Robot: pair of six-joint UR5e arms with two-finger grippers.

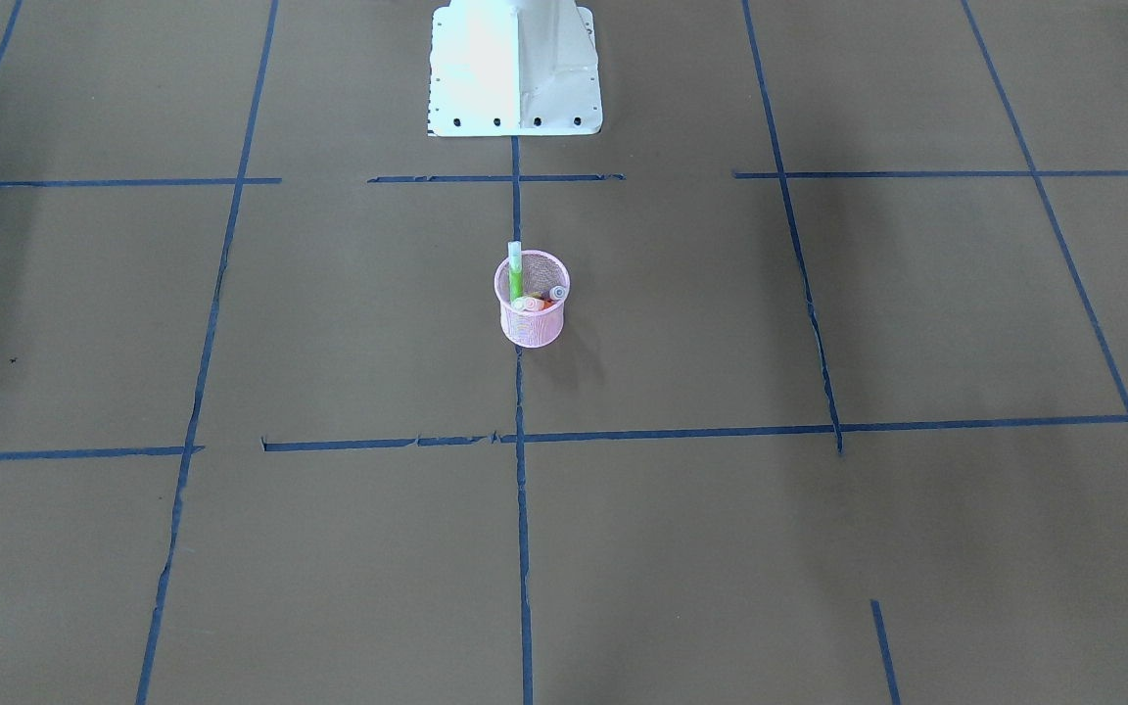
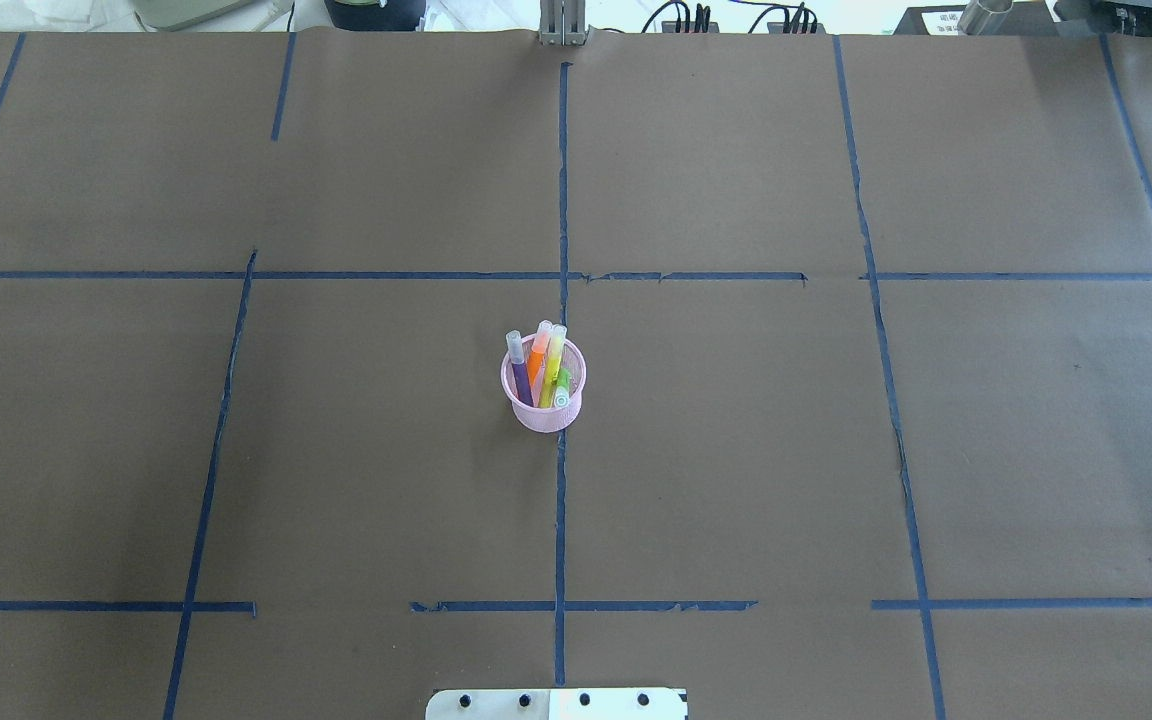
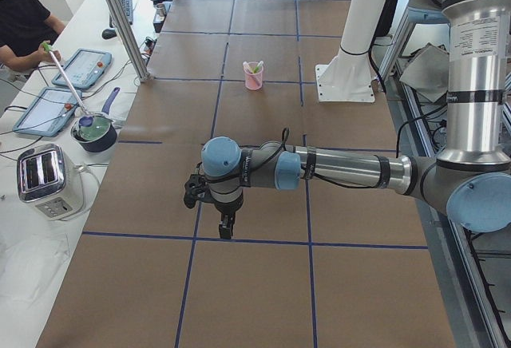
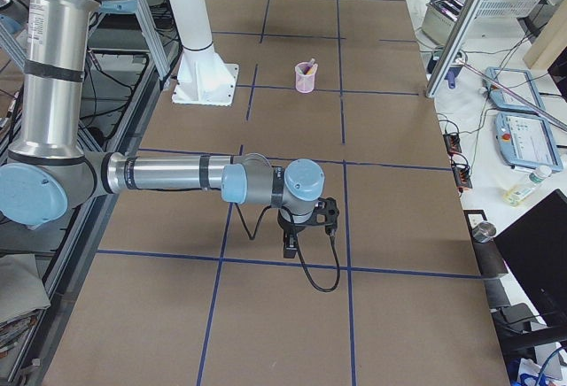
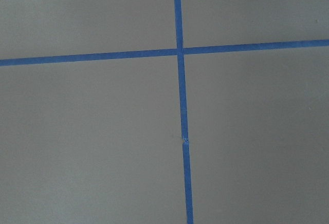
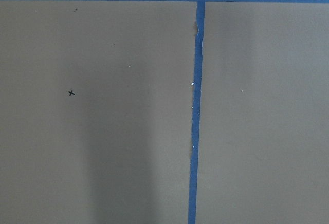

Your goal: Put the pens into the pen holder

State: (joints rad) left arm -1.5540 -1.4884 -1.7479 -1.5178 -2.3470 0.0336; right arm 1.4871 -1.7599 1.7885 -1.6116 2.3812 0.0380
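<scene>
The pink mesh pen holder stands upright at the table's middle, on a blue tape line. Several pens stand in it: a purple pen, an orange pen, a yellow pen and a green pen. From the front, the pen holder shows the green pen rising above its rim. My left gripper hangs low over the table far from the pen holder; I cannot tell whether it is open. My right gripper hangs likewise, state unclear. Both wrist views show only brown paper and tape.
The robot base stands behind the holder. Beyond the table's far edge sit a toaster, a pot, teach pendants and a seated person. More pendants and a bottle lie there too.
</scene>
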